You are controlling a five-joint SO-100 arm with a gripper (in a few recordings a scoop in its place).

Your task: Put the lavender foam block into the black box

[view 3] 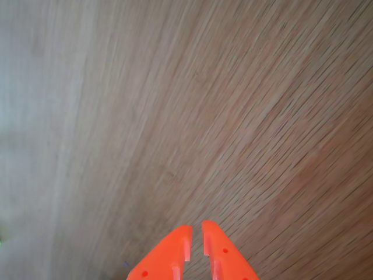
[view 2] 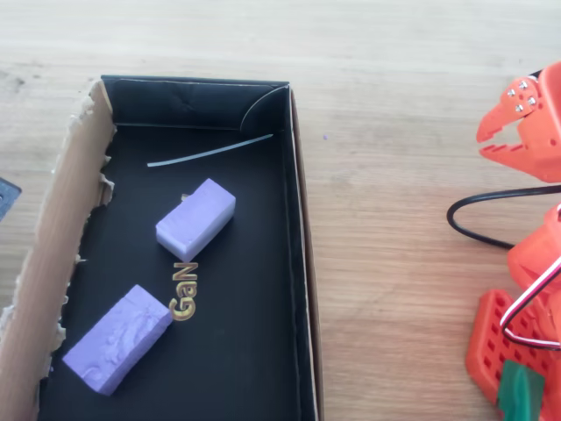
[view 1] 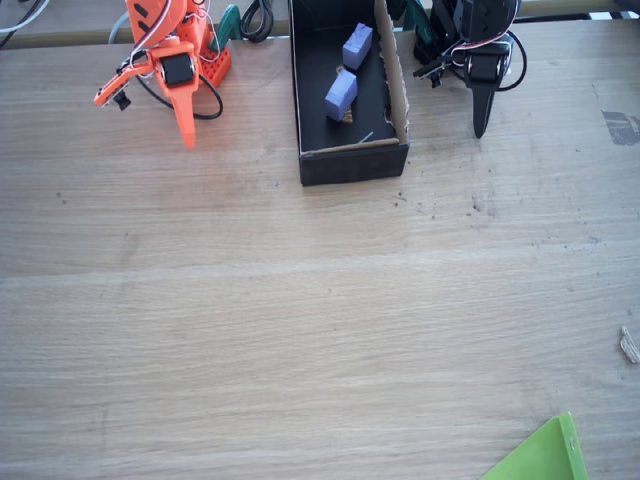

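Two lavender foam blocks (view 1: 341, 95) (view 1: 357, 45) lie inside the black box (view 1: 350, 165) at the table's far edge. From overhead, one block (view 2: 196, 219) rests mid-floor and the other (view 2: 117, 338) near the brown cardboard wall, beside gold lettering on the box (view 2: 202, 101) floor. My orange gripper (view 1: 187, 132) points down at the table left of the box, well apart from it. In the wrist view its tips (view 3: 195, 228) are shut, with nothing between them and bare wood below. Part of my orange arm (view 2: 526, 132) shows in the overhead view, left of the box.
A black cable (view 1: 205, 105) loops at the orange arm's base. A green sheet corner (view 1: 545, 455) pokes in at the near right edge, and a small scrap (view 1: 630, 345) lies at the right edge. Wide wooden tabletop (view 1: 300, 320) spreads in front.
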